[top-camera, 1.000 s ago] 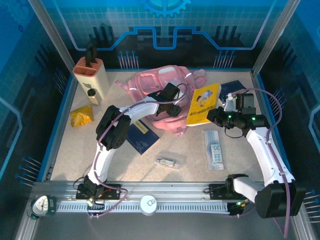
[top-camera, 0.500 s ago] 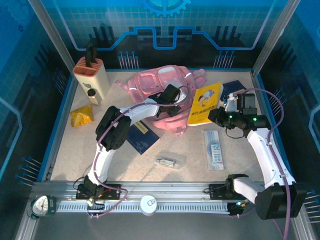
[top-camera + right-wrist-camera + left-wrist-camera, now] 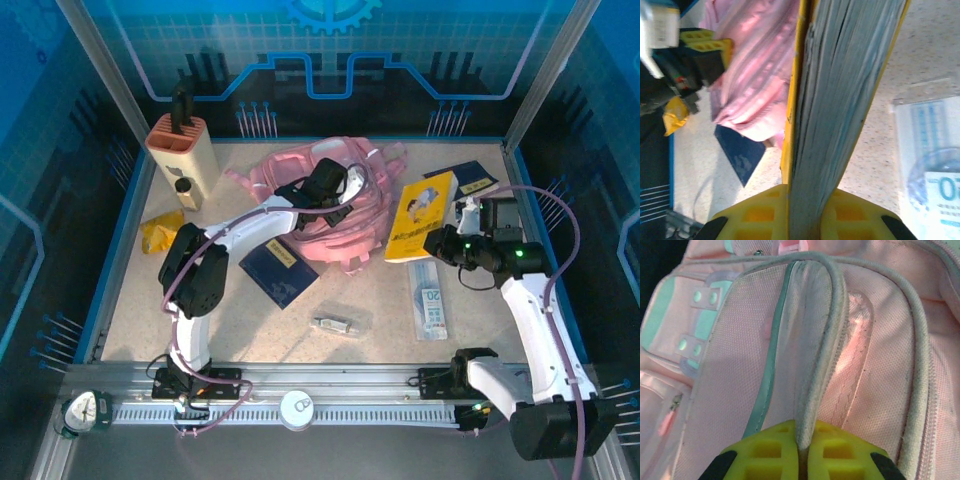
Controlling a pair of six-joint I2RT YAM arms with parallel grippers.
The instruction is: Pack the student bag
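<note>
Pink soft fabric student bag (image 3: 352, 218) lies slumped at the middle of the far half of the speckled surface (image 3: 240, 312), straps spread around it. The left end effector (image 3: 330, 192) sits on top of it. In the left wrist view that end effector (image 3: 802, 446) is clenched on a raised, piped fold of the bag (image 3: 865, 365), the ridge of fabric running up from between the yellow fingers (image 3: 770, 450). A beige box-shaped holder with a salmon-pink top (image 3: 180, 160) stands upright at the far left corner. A yellow paperback book (image 3: 422, 212) lies just right of the bag, and the right end effector (image 3: 446, 242) grips its right edge. In the right wrist view the book's page edges (image 3: 840, 75) are clamped between the pads of that end effector (image 3: 802, 212); whether the book's far end rests on the surface I cannot tell. A dark blue booklet (image 3: 278, 270) lies near the bag's near-left side, and a second (image 3: 470, 180) lies behind the book. A clear flat packet printed "20" (image 3: 430, 298) lies near the right arm, a small yellow packet (image 3: 160, 232) at the left, and a small clear-wrapped item (image 3: 333, 323) lies near the middle.
</note>
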